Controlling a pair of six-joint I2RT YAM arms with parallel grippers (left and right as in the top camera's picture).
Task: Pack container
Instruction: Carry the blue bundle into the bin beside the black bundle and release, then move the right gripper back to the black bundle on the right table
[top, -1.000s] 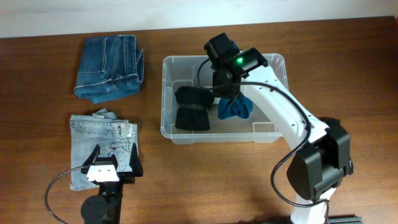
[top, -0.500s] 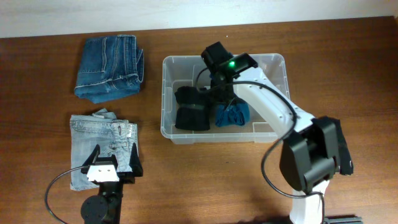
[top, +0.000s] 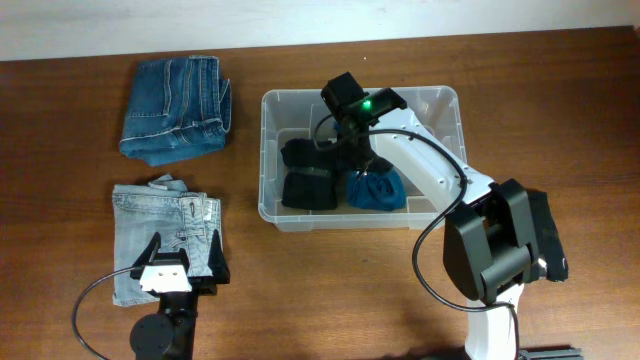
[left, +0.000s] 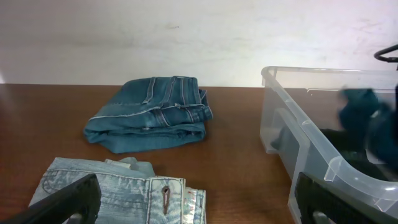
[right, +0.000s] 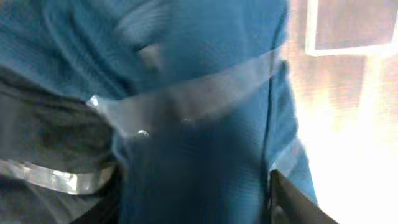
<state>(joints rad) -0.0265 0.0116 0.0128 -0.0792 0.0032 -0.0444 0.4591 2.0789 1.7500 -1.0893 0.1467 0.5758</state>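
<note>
The clear plastic container (top: 270, 150) stands at the table's middle; it also shows in the left wrist view (left: 311, 134). A black folded garment (top: 308, 175) lies in its left half. My right gripper (top: 358, 165) reaches down into the container, opening over a blue garment (top: 378, 192) that rests low in the bin beside the black one. The blue cloth (right: 199, 124) fills the right wrist view between the fingers (right: 196, 199). My left gripper (top: 183, 262) is open and empty, low over folded light jeans (top: 150, 220).
Folded dark blue jeans (top: 175, 110) lie at the back left, also in the left wrist view (left: 152, 112). The light jeans (left: 112, 186) lie just before the left fingers (left: 196, 205). A white wall borders the table's far edge.
My right gripper has moved down into the container with the blue garment, which now sits lower and bunched beside the black one. The left arm has not moved.
</note>
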